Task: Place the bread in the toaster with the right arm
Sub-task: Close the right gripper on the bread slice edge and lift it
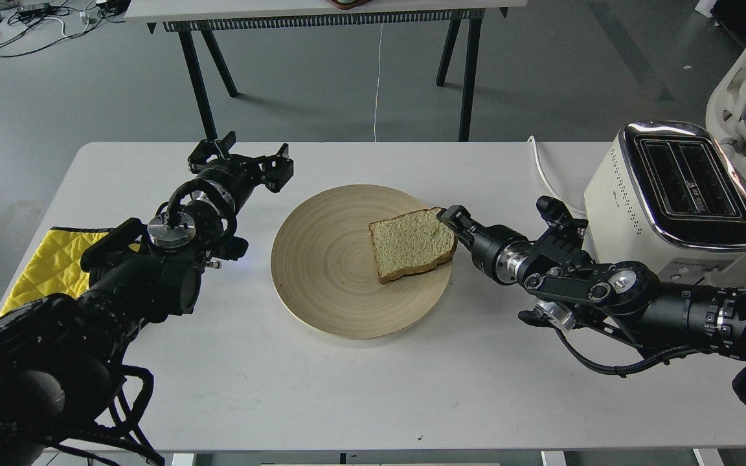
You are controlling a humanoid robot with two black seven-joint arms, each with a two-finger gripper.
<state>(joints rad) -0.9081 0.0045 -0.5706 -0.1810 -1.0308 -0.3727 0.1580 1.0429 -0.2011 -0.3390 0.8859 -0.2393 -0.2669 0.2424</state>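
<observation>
The bread lies on the right part of a round wooden plate. My right gripper is at the bread's right edge. One dark finger lies over the crust at the top right corner, and the other finger is hidden, so I cannot tell whether the gripper grips the slice. The cream-white toaster, with two empty slots in its chrome top, stands at the table's right end, behind the right arm. My left gripper is open and empty, left of the plate.
A yellow quilted cloth lies at the table's left edge under the left arm. A white cable runs from the toaster across the table's back. A second table stands behind, and a white chair is at the far right.
</observation>
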